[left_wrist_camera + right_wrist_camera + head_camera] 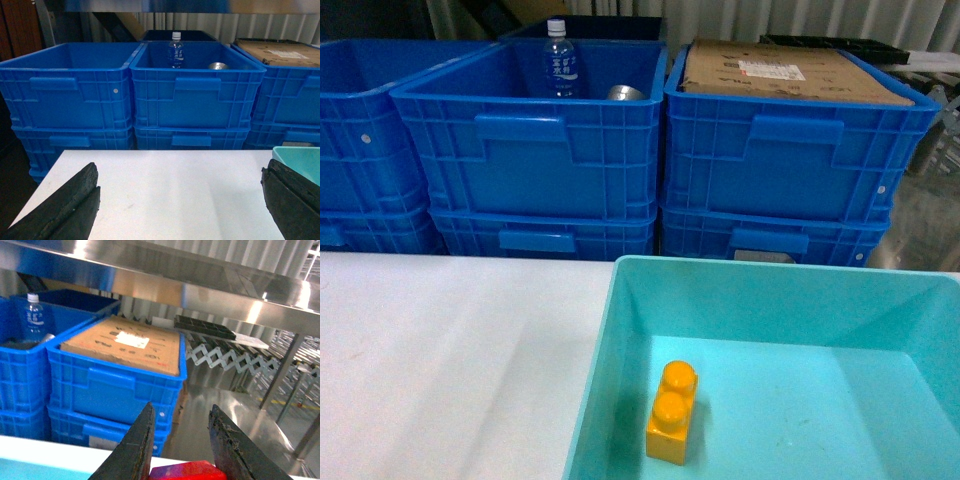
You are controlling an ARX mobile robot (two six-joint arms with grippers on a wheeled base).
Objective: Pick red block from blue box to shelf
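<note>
The shelf (210,290) is seen close overhead, its steel rail spanning the right wrist view, since the load is raised toward it. The blue box (610,330) is left on the counter (440,350). The red block (187,471) is clamped in the right claw (186,440). The left claw (180,200) is held wide, idle.

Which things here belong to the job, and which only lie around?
Job: red block between the right claw fingers; blue box; shelf.
Lying about: orange brick, dark blue crates, bottle, cardboard.
</note>
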